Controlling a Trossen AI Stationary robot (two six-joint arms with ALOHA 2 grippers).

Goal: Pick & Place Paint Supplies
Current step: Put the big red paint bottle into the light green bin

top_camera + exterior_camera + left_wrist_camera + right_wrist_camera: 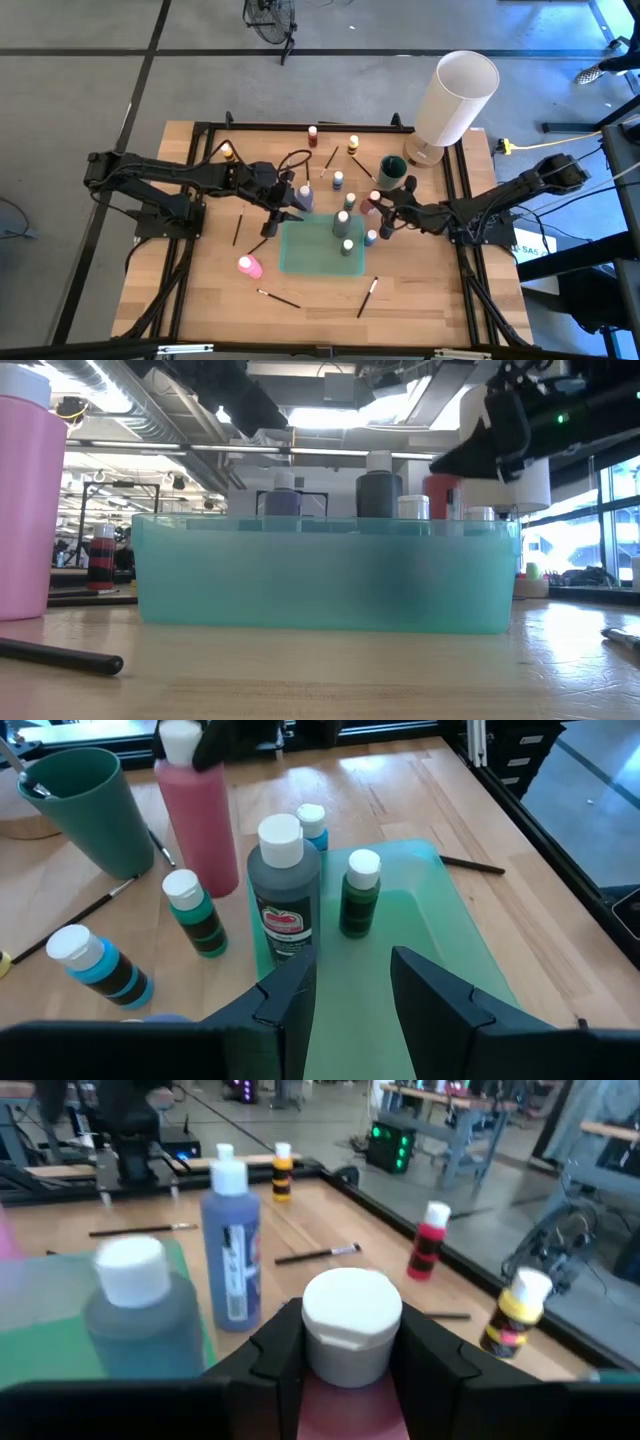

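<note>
Brush point(58, 656): thin, dark, round-handled, lying on wooden tabletop point(200, 290).
Right end effector point(345, 1342): clamped on white-capped red bottle point(350, 1330), beside tray point(320, 247).
Left end effector point(345, 982): narrowly parted, empty.
Tray: translucent teal plastic, mid-tabletop.

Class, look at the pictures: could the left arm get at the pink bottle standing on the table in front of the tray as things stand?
Probably yes. The pink bottle stands alone on bare wood beside the tray, near the left gripper, whose open fingers hold nothing.

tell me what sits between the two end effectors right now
In the high view, the teal tray's far end lies between the left end effector and right end effector, holding a grey bottle.
</note>
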